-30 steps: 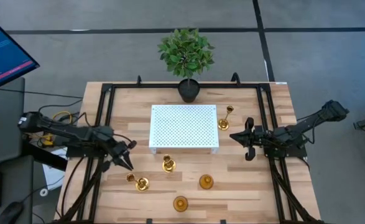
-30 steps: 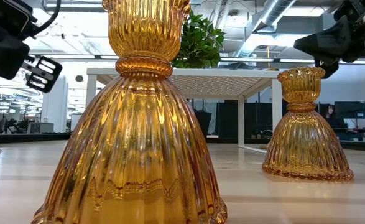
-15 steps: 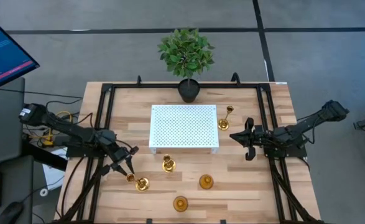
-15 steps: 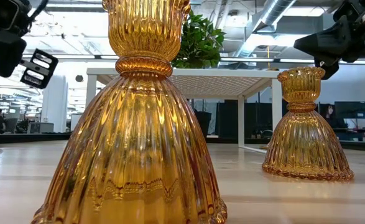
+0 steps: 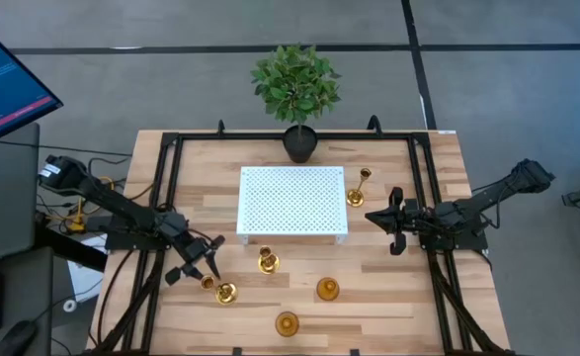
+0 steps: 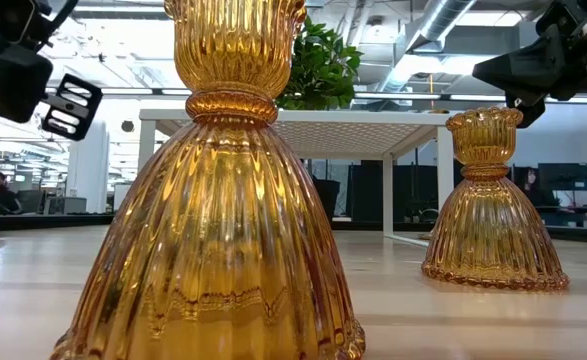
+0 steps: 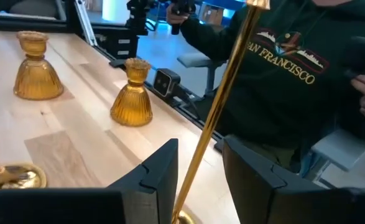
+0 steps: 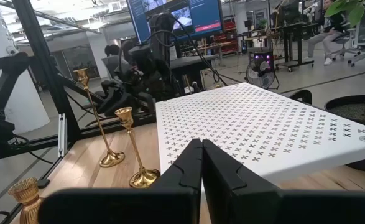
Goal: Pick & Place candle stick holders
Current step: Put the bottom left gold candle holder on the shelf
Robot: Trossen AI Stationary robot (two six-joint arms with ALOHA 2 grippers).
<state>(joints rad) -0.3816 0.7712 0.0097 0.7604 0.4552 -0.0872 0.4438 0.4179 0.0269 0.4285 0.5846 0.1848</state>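
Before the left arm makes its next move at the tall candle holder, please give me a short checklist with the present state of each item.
1. Left gripper jaws apart: ok.
2. Thin stem of the tall candle holder between the left fingers: not yet, still just ahead of the fingertips.
3. Neighbouring short holder apart from the left gripper: ok.
4. Right gripper shut, waiting beside the white perforated stand: ok.
5. Person away from the table edge: not ok, stands close in the left wrist view.
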